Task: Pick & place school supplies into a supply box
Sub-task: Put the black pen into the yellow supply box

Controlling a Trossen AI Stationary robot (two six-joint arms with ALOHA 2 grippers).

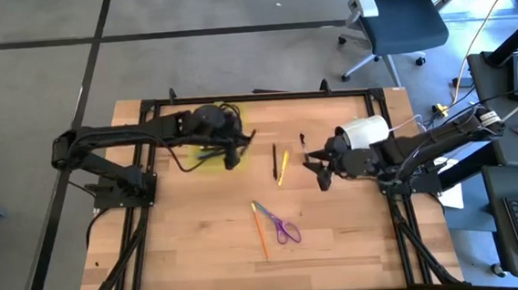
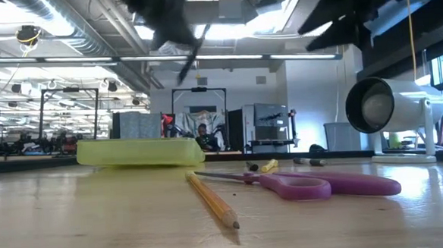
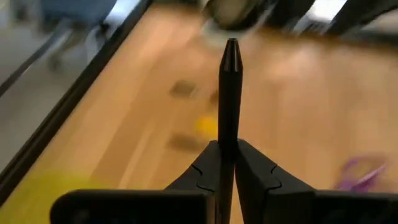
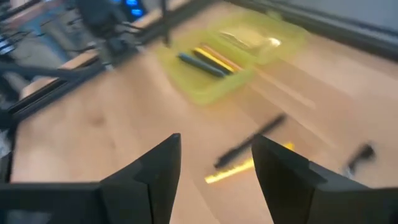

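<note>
The supply box (image 1: 207, 156) lies open on the table's left half, with blue, yellow and orange pens (image 4: 208, 60) inside. My left gripper (image 1: 234, 147) hangs above the box's right end, shut on a black pen (image 3: 229, 106). My right gripper (image 1: 319, 168) is open and hovers in the air right of a black pen (image 1: 274, 162) and a yellow pen (image 1: 282, 167) that lie flat on the table. An orange pencil (image 1: 261, 233) and purple-handled scissors (image 1: 283, 226) lie flat nearer the front edge. My left gripper pinches the black pen's shaft (image 3: 227, 152) between its two fingers (image 3: 202, 168). The pen runs along the fingers and sticks out past their tips, with its pointed end (image 3: 231, 48) free. It is lifted clear; in the low view it slants down below the gripper (image 2: 191, 61).
A white cylinder (image 1: 366, 130) stands on the table's right side, behind my right arm. A small black piece (image 1: 302, 139) lies beyond the loose pens. A black frame (image 1: 265, 95) runs round the table. Bare wood (image 1: 193, 241) shows at the front left.
</note>
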